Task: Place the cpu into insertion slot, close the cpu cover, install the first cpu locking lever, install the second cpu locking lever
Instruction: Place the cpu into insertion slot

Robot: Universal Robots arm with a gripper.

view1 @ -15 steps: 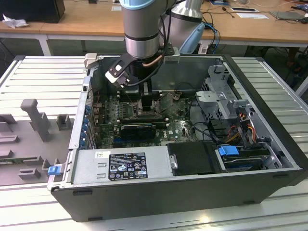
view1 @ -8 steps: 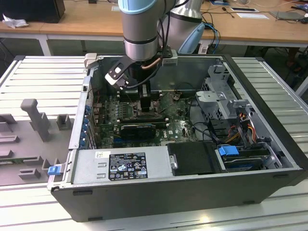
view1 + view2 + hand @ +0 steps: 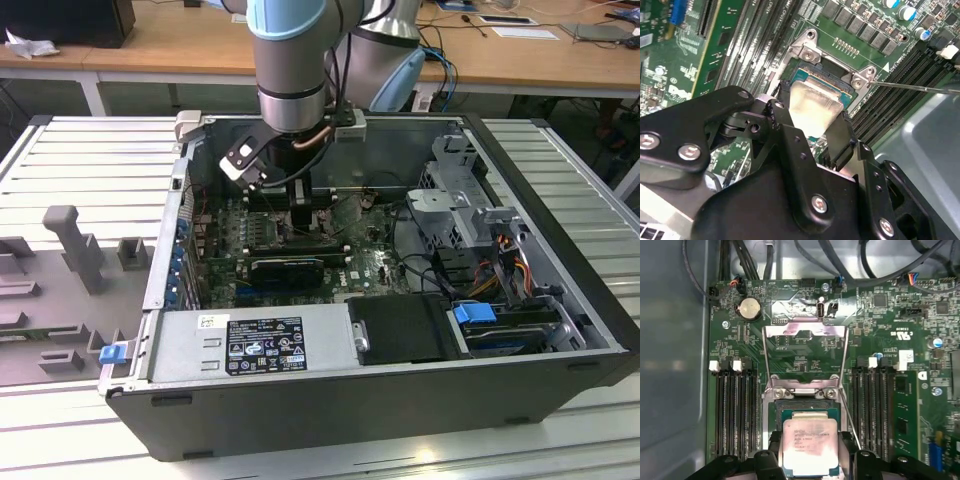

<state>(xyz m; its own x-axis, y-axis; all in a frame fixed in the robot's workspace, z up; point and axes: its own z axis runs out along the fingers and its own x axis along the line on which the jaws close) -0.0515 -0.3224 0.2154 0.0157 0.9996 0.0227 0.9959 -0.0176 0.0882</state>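
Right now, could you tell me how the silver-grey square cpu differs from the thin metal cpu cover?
The silver-grey square cpu is a solid plate; the thin metal cpu cover has a large open window. The cpu is held between the jaws at the dark-framed socket; the cover stands swung open. Both are squarish metal.

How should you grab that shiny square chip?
By two opposite edges, coming down from above. The cpu is flat and thin, shiny face up over the slot, so only its sides offer a hold. The gripper clamps those edges.
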